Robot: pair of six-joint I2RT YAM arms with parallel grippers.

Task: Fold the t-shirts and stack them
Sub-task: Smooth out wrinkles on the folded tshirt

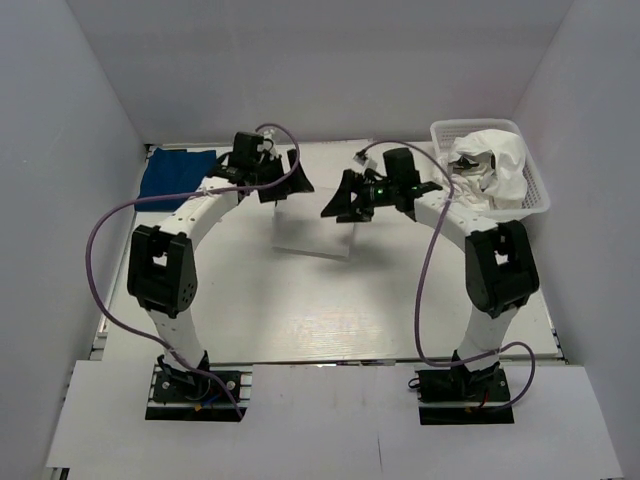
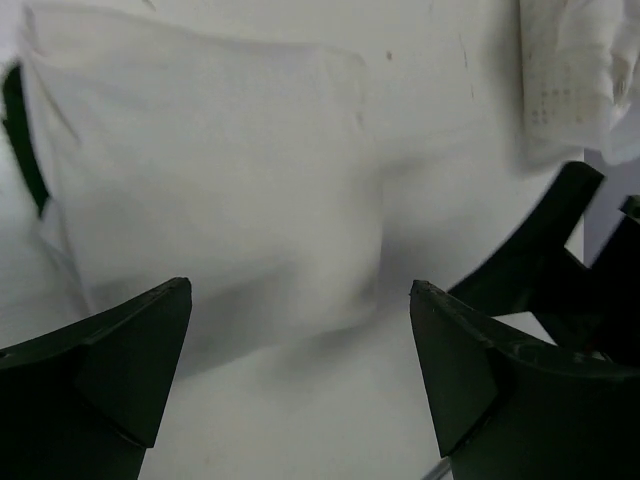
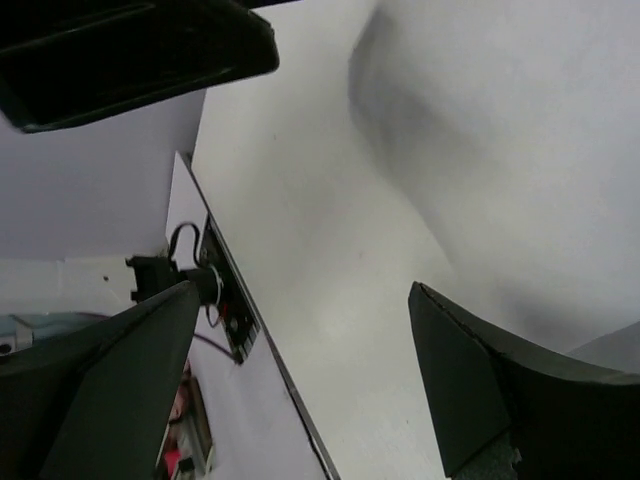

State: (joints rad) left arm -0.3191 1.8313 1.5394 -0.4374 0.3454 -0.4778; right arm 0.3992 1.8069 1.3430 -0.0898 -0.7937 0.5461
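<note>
Hovering side by side above the white tee, both claws are spread wide and hold nothing: the left gripper over its far left edge, the right gripper over its far right edge. The tee lies flat as a folded block on the table, and the left wrist view shows a dark green strip at one side. The blue tee lies in the far left corner, well apart. A basket at the far right holds crumpled white cloth.
</note>
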